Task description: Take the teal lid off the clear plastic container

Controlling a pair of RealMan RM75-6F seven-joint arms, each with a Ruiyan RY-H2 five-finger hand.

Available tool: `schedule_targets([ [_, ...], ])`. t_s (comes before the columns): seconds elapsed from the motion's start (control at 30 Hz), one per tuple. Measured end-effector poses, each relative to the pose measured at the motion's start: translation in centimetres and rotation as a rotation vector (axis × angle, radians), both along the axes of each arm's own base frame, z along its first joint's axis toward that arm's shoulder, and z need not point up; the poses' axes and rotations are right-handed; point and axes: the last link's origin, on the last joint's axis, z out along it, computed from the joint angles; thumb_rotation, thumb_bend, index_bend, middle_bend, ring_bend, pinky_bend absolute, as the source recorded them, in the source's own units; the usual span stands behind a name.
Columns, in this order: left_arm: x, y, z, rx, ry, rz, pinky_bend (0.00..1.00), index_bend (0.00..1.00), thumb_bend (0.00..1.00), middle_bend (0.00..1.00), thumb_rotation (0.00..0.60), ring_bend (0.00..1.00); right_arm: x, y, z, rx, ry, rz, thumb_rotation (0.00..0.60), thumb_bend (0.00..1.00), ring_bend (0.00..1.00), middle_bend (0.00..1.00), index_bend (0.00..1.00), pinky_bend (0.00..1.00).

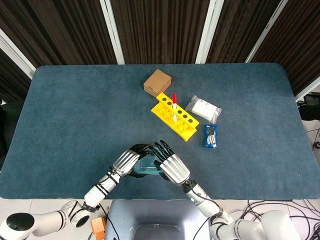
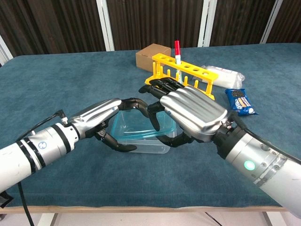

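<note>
Clear plastic container at table's six o'clock edge. My left hand grips container wall to steady it; my right hand grasps teal lid for lifting.

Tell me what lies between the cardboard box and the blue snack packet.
The yellow rack with its red-capped tube lies between the cardboard box and the blue snack packet, clearest in the head view.
</note>
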Motion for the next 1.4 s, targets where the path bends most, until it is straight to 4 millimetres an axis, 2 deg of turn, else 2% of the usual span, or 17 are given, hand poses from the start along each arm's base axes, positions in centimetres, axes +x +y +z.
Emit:
schedule_targets([
  [0.13, 0.1, -0.1, 0.1, -0.003, -0.005, -0.002, 0.30, 0.56, 0.35, 0.52, 0.600, 0.24, -0.2, 0.0, 0.1, -0.009, 0.004, 0.004, 0.600, 0.46, 0.00, 0.17, 0.76, 0.00],
  [0.2, 0.1, -0.2, 0.1, -0.003, -0.010, -0.003, 0.28, 0.52, 0.35, 0.47, 0.600, 0.24, -0.3, 0.0, 0.2, -0.008, -0.004, 0.005, 0.600, 0.47, 0.00, 0.17, 0.77, 0.00],
  [0.3, 0.1, -0.4, 0.3, -0.005, -0.025, -0.004, 0.19, 0.36, 0.35, 0.31, 0.600, 0.15, -0.3, 0.0, 0.7, -0.015, -0.017, 0.017, 0.600, 0.47, 0.00, 0.17, 0.79, 0.00],
  [0.37, 0.2, -0.5, 0.4, -0.009, -0.042, -0.001, 0.13, 0.20, 0.34, 0.15, 0.600, 0.05, -0.4, 0.0, 1.0, -0.024, -0.023, 0.029, 0.600, 0.48, 0.00, 0.17, 0.80, 0.00],
  [0.43, 0.2, -0.6, 0.6, -0.015, -0.067, 0.007, 0.10, 0.11, 0.33, 0.05, 0.600, 0.00, -0.4, 0.1, 1.4, -0.031, -0.028, 0.040, 0.600, 0.48, 0.00, 0.17, 0.80, 0.00],
  [0.53, 0.3, -0.4, 1.0, -0.004, -0.096, 0.015, 0.06, 0.01, 0.32, 0.00, 0.600, 0.00, -0.4, 0.2, 1.9, -0.037, -0.034, 0.053, 0.600, 0.48, 0.00, 0.17, 0.80, 0.00],
  [0.9, -0.6, 0.7, 2.7, 0.052, -0.098, 0.059, 0.04, 0.00, 0.31, 0.00, 0.600, 0.00, -0.1, 1.0, 3.6, -0.053, -0.052, 0.098, 0.600, 0.48, 0.00, 0.17, 0.80, 0.00],
  [1.1, -1.5, 1.0, 4.4, 0.087, -0.077, 0.054, 0.03, 0.00, 0.31, 0.00, 0.600, 0.00, -0.9, 1.1, 5.7, -0.093, -0.033, 0.132, 0.600, 0.48, 0.00, 0.17, 0.80, 0.00],
  [1.2, -2.3, 1.0, 5.9, 0.114, -0.061, 0.049, 0.03, 0.00, 0.31, 0.00, 0.600, 0.00, -2.3, 0.9, 7.3, -0.133, 0.010, 0.142, 0.600, 0.48, 0.00, 0.17, 0.79, 0.00],
  [1.33, -3.7, 0.5, 7.8, 0.145, -0.050, 0.054, 0.03, 0.00, 0.31, 0.00, 0.600, 0.00, -5.7, 0.6, 9.4, -0.184, 0.105, 0.108, 0.600, 0.48, 0.00, 0.17, 0.74, 0.00],
  [1.4, -4.5, 0.1, 8.5, 0.154, -0.051, 0.060, 0.03, 0.00, 0.31, 0.00, 0.600, 0.00, -7.1, 0.4, 9.8, -0.190, 0.140, 0.080, 0.600, 0.48, 0.00, 0.16, 0.59, 0.00],
])
